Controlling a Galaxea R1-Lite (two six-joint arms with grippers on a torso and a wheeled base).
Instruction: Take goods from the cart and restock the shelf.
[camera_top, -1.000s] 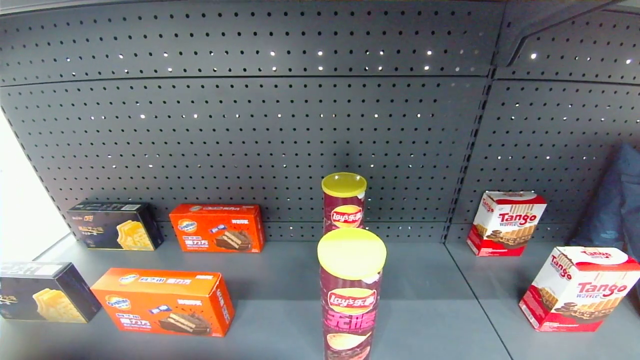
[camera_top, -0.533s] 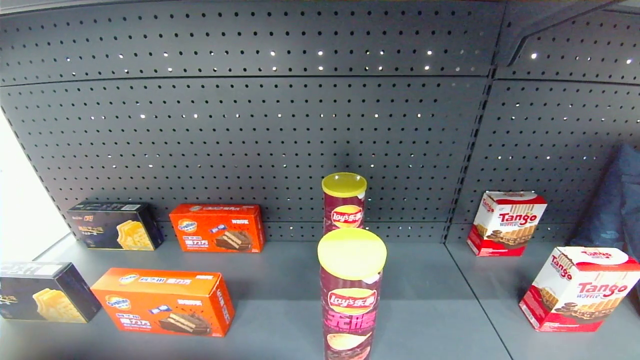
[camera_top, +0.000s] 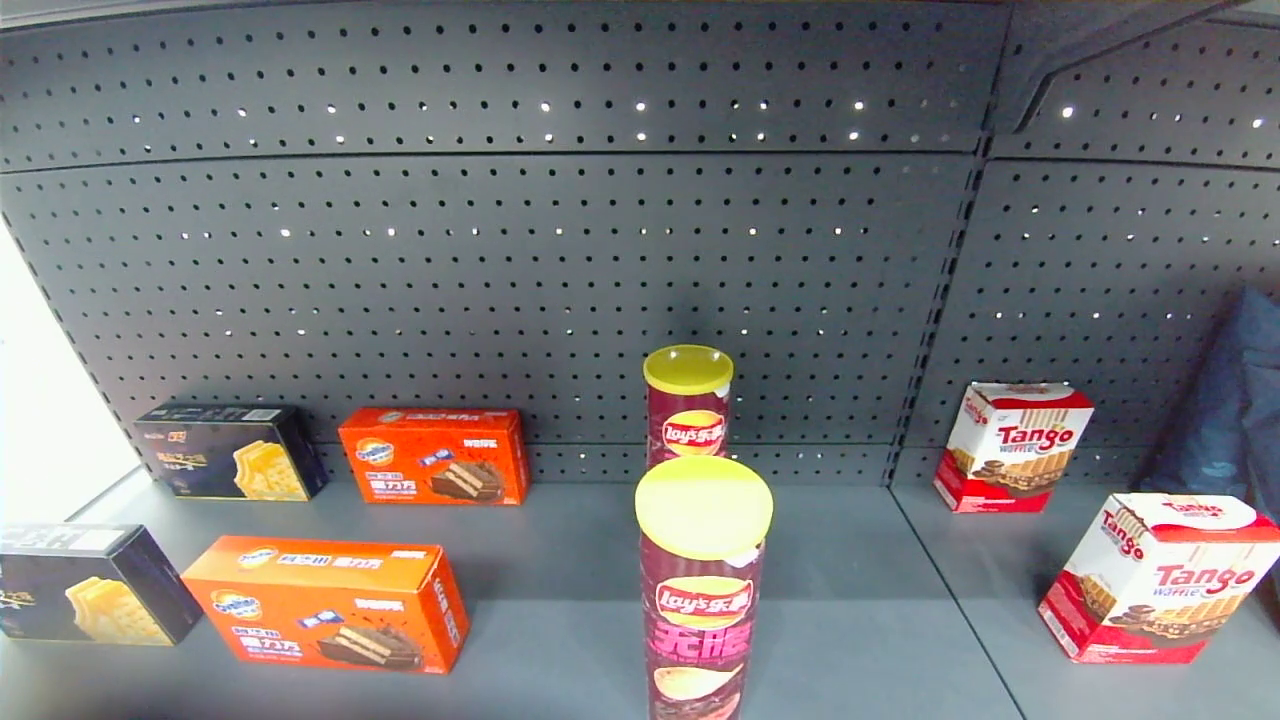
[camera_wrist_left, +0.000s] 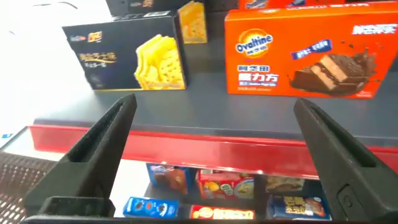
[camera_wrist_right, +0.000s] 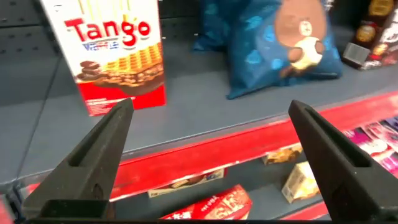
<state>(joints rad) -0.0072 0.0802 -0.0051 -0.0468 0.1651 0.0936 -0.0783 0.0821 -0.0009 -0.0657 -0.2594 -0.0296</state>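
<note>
A grey shelf (camera_top: 850, 600) holds a front chip can (camera_top: 703, 590) upright at the middle of its front edge and a rear chip can (camera_top: 688, 405) against the back panel. Orange boxes (camera_top: 330, 603) and black boxes (camera_top: 95, 598) lie toward its left end, and wafer boxes (camera_top: 1160, 578) toward its right. The left gripper (camera_wrist_left: 214, 104) and the right gripper (camera_wrist_right: 211, 107) hover before the shelf's red front edge, both empty with jaws wide, the right one facing a blue bag (camera_wrist_right: 273, 43).
</note>
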